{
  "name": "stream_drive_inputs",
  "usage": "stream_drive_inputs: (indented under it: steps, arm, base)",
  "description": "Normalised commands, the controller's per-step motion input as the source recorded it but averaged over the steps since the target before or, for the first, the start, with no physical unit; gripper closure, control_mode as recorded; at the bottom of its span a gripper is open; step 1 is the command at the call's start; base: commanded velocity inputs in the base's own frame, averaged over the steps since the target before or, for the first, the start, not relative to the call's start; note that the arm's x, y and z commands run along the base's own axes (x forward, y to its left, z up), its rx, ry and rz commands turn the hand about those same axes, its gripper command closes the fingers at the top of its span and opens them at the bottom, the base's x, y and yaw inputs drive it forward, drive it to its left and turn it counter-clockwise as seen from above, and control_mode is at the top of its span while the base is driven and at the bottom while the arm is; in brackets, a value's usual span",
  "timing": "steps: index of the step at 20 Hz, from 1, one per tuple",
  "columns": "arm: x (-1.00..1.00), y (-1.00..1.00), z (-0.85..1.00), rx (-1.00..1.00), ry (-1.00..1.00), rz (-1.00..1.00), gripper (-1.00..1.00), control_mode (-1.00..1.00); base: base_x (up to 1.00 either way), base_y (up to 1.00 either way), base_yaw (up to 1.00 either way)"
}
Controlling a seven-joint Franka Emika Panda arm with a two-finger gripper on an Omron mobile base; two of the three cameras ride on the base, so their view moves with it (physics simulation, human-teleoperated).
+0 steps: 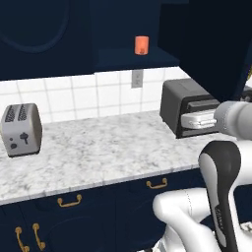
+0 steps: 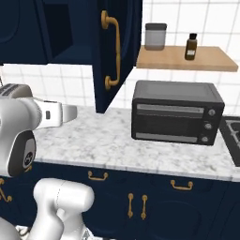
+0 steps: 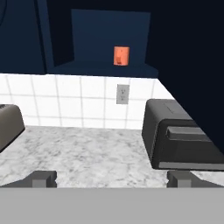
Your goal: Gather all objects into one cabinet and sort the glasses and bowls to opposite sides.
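Silver toaster [image 1: 20,130] and black toaster oven [image 2: 176,113] well apart on marble counter [image 1: 98,152]

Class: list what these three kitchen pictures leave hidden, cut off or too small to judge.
- Wall cabinet interior, left base view: its open door covers the right part; one orange-red cup shows.
- Toaster, hand view: cut by the left edge.
- Bottle label, right base view: too small.
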Motion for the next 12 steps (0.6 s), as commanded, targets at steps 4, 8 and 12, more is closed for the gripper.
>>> stream_drive_inputs:
  steps: [4, 8, 12]
  arm:
    - [0.00, 0.00, 0.00, 0.00, 0.00, 0.00, -1.00, 1.00]
    - [0.00, 0.00, 0.00, 0.00, 0.00, 0.00, -1.00, 1.00]
    - [0.00, 0.00, 0.00, 0.00, 0.00, 0.00, -1.00, 1.00]
  base:
    - [0.36, 0.00, 0.09]
    - [0.41, 0.00, 0.08]
    - [0.39, 0.01, 0.01]
